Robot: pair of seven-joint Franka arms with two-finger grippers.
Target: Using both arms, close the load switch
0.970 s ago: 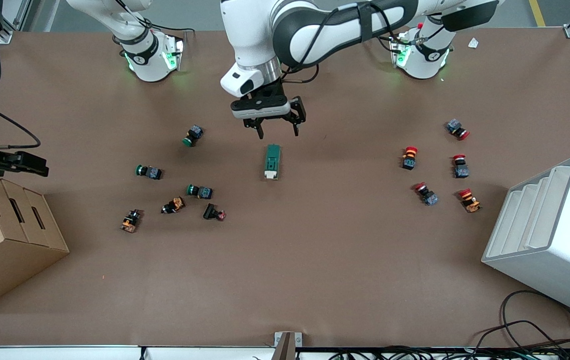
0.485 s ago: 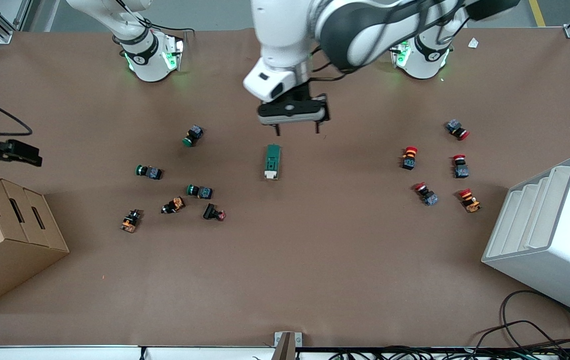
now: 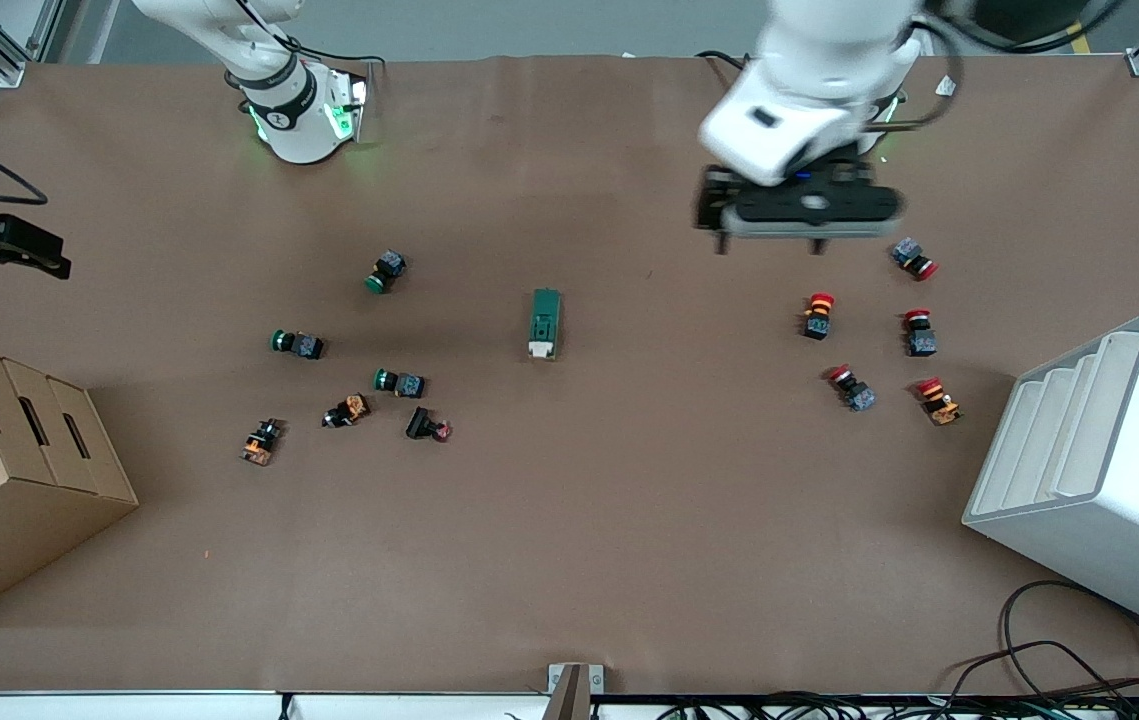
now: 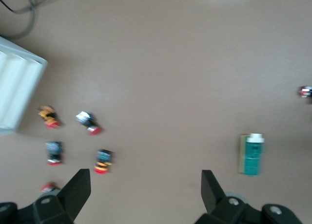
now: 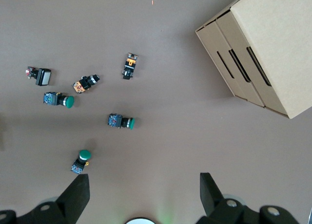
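Observation:
The load switch point(image 3: 546, 323) is a dark green oblong block lying flat mid-table, its white lever end toward the front camera. It also shows in the left wrist view point(image 4: 252, 154). My left gripper point(image 3: 769, 245) hangs open and empty in the air, well off the switch toward the left arm's end, over bare table beside the red buttons. Its black fingers point(image 4: 78, 187) stand wide apart. My right gripper point(image 3: 4, 247) is open and empty over the table's edge at the right arm's end, by the cardboard box, with its fingers point(image 5: 78, 190) spread.
Several green-capped and orange push buttons point(image 3: 387, 271) lie toward the right arm's end. Several red-capped ones point(image 3: 818, 314) lie toward the left arm's end. A cardboard box point(image 3: 9, 470) and a white stepped bin point(image 3: 1099, 460) stand at the two ends. Cables point(image 3: 1079, 670) trail at the front edge.
The left gripper has swung away from just above the load switch toward the left arm's end and risen. The right gripper drifted slightly toward the bases. The switch has not moved.

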